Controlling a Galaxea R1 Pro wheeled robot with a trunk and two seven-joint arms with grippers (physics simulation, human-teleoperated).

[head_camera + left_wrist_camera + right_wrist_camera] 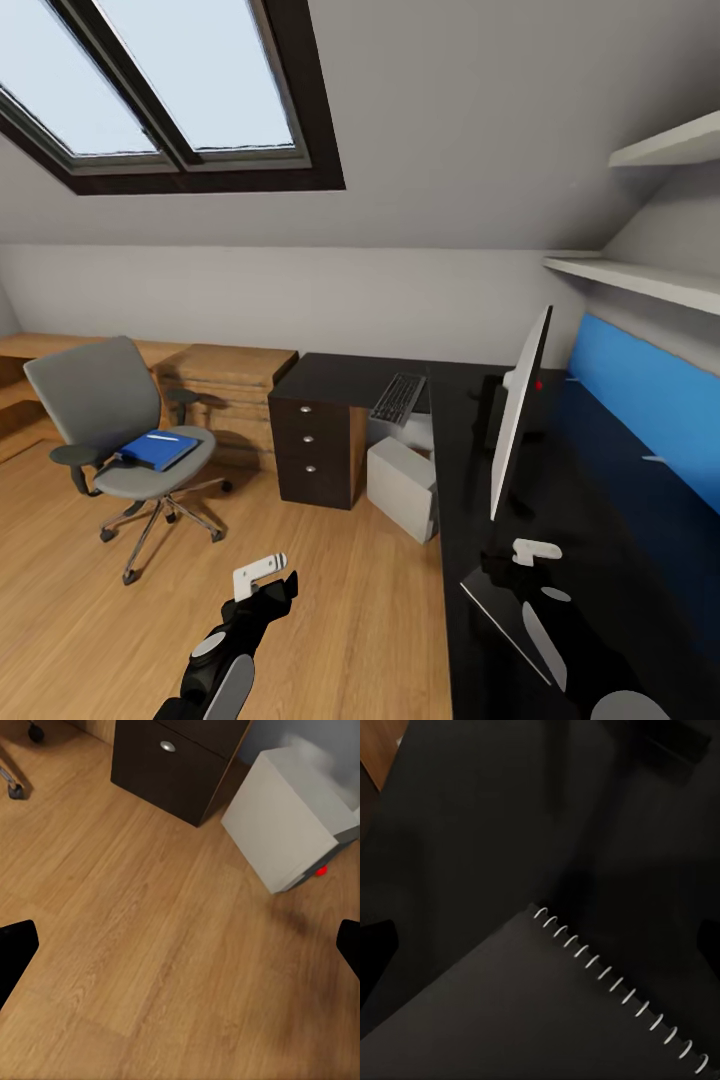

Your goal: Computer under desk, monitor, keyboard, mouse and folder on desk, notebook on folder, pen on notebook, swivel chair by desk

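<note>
1. The folder (pixel 160 449) lies on the chair (pixel 118 432) seat with a slim white pen (pixel 162 437) on top of it, well apart from the tabletop (pixel 470 470). I judge this move is not yet done.
2. The notebook (pixel 532 1009) rests on the near end of the tabletop, spiral edge showing, just below my right gripper (pixel 520 572). It is not stacked on the folder yet.
3. The monitor (pixel 518 415) stands upright on the tabletop, so that point looks settled.
4. The keyboard (pixel 398 398) sits on the far wing of the tabletop, near the monitor but not beside it. I cannot find the mouse.
5. The computer (pixel 402 488) stands on the floor (pixel 330 590) at the tabletop's inner corner, next to the drawers (pixel 312 450); I judge it partly under.
6. The chair stands well apart from the tabletop and must be rolled in.
7. My left gripper (pixel 262 580) hangs over bare floor; its wrist view shows the fingers (pixel 16 945) wide apart, holding nothing. The right fingers (pixel 375 945) are spread too, over the notebook.
8. The tabletop is glossy black, L-shaped. The room has grey walls, a sloped ceiling with a skylight (pixel 150 90), a blue panel (pixel 640 385), white shelves (pixel 650 280) and low wood cabinets (pixel 230 375).
</note>
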